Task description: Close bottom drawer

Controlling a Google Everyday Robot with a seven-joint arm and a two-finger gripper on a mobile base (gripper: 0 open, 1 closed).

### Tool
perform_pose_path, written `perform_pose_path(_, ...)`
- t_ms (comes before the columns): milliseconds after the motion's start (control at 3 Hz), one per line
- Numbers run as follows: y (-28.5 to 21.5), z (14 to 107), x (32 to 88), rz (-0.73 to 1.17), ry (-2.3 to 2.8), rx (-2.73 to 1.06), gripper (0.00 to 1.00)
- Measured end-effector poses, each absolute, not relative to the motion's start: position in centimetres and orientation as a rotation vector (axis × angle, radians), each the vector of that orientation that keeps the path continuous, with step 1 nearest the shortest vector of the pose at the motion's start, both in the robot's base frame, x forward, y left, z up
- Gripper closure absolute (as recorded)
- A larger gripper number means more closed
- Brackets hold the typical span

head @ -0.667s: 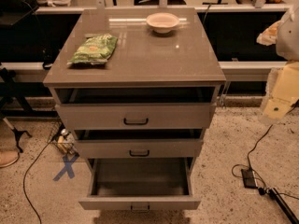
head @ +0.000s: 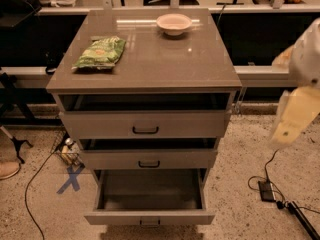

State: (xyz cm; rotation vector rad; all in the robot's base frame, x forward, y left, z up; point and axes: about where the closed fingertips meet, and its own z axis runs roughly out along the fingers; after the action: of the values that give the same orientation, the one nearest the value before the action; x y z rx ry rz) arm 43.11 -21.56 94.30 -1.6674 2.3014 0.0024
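The bottom drawer (head: 150,217) is the lowest of three grey-taupe drawers and stands pulled far out. Its plain grey box (head: 150,186) is open to view and holds nothing, and its small black handle (head: 150,222) faces the front. My gripper (head: 289,126) hangs blurred at the right edge, at the end of the white and cream arm. It is to the right of the cabinet, about level with the upper two drawers, and touches nothing.
The top drawer (head: 145,125) and middle drawer (head: 149,159) are each slightly open. A green snack bag (head: 100,53) and a white bowl (head: 174,23) sit on the cabinet top (head: 160,64). Cables and a power brick (head: 266,190) lie on the floor at right, and blue tape (head: 71,178) at left.
The arm at the right edge has dropped slightly. The drawers have not moved.
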Motion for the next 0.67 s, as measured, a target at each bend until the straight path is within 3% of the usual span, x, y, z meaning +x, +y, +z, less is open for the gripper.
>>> perform_pose_path(333,-19.6,85.8,41.6,0.273,2.434,-1.486,0.00)
perform_pose_path(667,-14.5,75.4,39.0,0.578,2.548,-1.302,0.00)
